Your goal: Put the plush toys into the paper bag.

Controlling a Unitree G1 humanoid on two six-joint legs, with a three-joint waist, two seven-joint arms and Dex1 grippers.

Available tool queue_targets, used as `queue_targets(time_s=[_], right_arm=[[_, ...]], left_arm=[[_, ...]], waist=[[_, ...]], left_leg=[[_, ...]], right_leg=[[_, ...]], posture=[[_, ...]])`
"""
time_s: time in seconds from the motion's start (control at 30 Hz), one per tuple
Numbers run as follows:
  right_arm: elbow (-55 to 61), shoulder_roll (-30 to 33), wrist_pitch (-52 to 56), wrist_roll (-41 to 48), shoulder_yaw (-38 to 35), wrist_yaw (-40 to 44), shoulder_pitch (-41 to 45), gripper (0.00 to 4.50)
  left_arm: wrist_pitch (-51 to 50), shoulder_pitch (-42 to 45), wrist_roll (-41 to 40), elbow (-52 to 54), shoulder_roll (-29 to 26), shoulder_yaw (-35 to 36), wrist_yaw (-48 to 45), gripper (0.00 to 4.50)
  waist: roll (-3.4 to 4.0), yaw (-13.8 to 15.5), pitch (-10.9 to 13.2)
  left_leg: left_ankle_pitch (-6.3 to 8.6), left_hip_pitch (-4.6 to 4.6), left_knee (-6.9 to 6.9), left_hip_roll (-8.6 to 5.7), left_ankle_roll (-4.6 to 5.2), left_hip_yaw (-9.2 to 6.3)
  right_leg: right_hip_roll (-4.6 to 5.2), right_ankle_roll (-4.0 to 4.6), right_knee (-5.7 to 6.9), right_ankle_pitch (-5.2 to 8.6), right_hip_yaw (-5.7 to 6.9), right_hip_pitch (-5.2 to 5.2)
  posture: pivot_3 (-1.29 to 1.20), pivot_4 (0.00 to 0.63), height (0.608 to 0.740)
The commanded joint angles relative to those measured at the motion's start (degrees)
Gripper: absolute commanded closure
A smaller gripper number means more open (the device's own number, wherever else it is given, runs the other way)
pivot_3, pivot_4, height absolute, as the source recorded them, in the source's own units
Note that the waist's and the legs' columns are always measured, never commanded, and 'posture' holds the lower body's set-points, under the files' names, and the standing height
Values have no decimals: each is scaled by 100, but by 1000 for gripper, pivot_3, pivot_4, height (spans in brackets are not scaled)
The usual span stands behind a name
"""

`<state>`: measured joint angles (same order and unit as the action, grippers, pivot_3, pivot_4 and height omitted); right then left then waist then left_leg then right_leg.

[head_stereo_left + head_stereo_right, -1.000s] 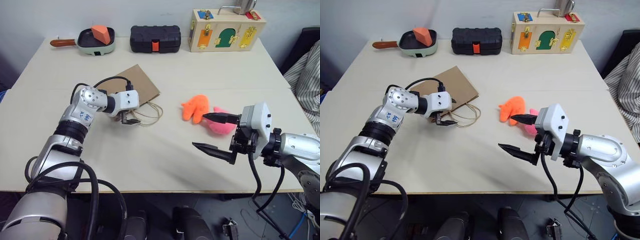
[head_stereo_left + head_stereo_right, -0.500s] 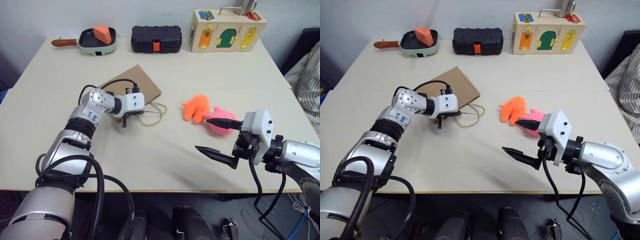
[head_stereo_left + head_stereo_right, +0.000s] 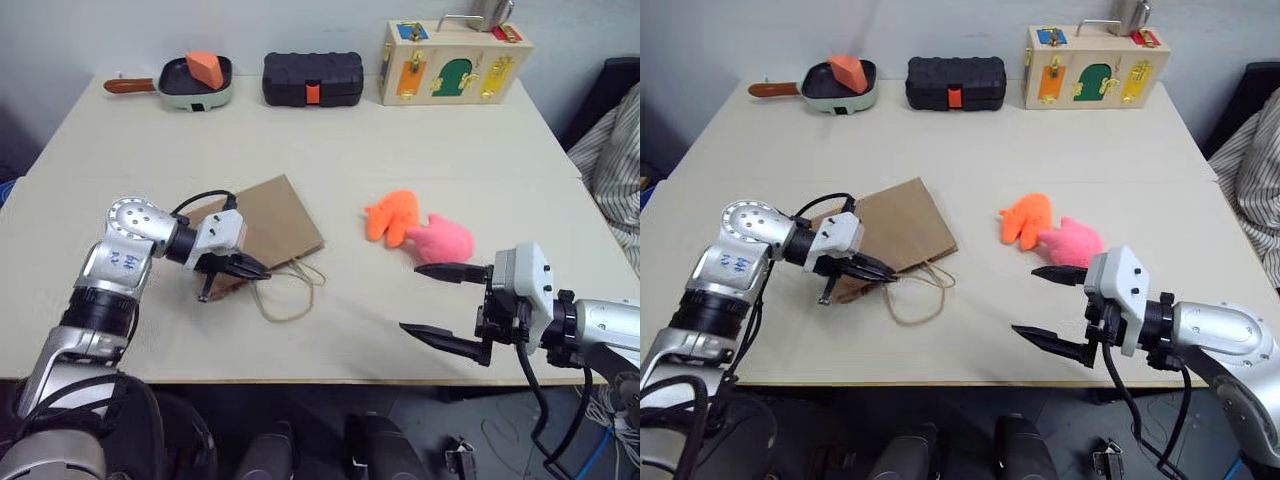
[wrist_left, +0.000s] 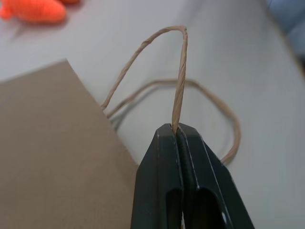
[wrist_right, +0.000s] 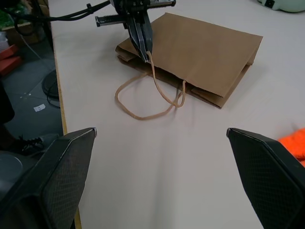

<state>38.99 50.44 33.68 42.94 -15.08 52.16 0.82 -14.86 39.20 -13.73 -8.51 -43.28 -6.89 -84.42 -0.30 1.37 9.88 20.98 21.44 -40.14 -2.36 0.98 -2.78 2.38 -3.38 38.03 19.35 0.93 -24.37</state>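
Note:
The brown paper bag point(image 3: 268, 218) lies flat on the table, left of centre, with its two cord handles point(image 3: 290, 290) trailing toward the front edge. My left gripper point(image 3: 256, 270) is shut on one handle point(image 4: 180, 71), and the cord rises from between its black fingertips. The orange plush toy point(image 3: 392, 214) and the pink plush toy point(image 3: 442, 239) lie side by side to the right of the bag. My right gripper point(image 3: 412, 297) hovers open just in front of the pink toy, holding nothing. The right wrist view looks between its fingers point(image 5: 52, 176) at the bag point(image 5: 205, 52).
Along the table's back edge stand a green pan point(image 3: 192, 84) holding an orange wedge block, a black ribbed case point(image 3: 310, 77) and a wooden latch box point(image 3: 455, 60). Striped cloth point(image 3: 612, 160) is beyond the table's right side.
My left gripper shut on the bag's handle and drew back toward the front left, dragging the bag with it. The right gripper sank slightly toward the front edge, still open.

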Motion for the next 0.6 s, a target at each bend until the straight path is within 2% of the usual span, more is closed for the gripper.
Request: queue_targets(time_s=[0.03, 0.13, 0.2, 0.37, 0.5, 0.6], right_arm=[[113, -14, -101, 152, -93, 67, 32, 0], [31, -153, -65, 206, 82, -37, 217, 593], [-43, -296, -55, 165, 341, -101, 430, 1231], [-534, -883, -200, -345, 1258, -301, 1083, 3077], [-1349, -1612, -494, -1184, 2167, -568, 1691, 4466], [-1842, -2059, -701, -1643, 2602, -677, 1983, 4491]], left_arm=[[-1131, -221, -668, 1060, 49, 371, 524, 4479], [-1966, -348, -1116, 1569, 239, 570, 1055, 4500], [-2361, -407, -1351, 1806, 368, 664, 1354, 4500], [-2817, -462, -1672, 2088, 491, 751, 1830, 4500], [-2914, -422, -1787, 2156, 463, 749, 1947, 4500], [-2985, -374, -1863, 2182, 453, 743, 2009, 4500]], waist=[[0, 17, 0], [-1, 4, -1], [-2, -15, -1], [-1, -95, -1], [-2, -151, -1], [-2, -158, -1]], left_leg=[[0, -1, -2, -1, 1, -1], [1, -2, -2, -2, 2, -1], [1, -2, -2, 0, 2, 0], [-1, -14, 6, 2, -2, 4], [-2, -15, 6, -1, -4, 7], [-3, -15, 5, -1, -5, 8]], right_leg=[[0, 0, -1, 0, 0, 2], [0, -2, 0, -1, -1, 4], [-2, -2, 2, -1, -2, 3], [-6, -2, 3, -1, -6, 1], [-5, -2, 3, -1, -11, -2], [-5, -2, 9, -1, -11, -8]], posture=[[0, 150, 740], [0, 150, 740], [0, 150, 740], [0, 150, 740], [0, 150, 740], [0, 150, 740]])
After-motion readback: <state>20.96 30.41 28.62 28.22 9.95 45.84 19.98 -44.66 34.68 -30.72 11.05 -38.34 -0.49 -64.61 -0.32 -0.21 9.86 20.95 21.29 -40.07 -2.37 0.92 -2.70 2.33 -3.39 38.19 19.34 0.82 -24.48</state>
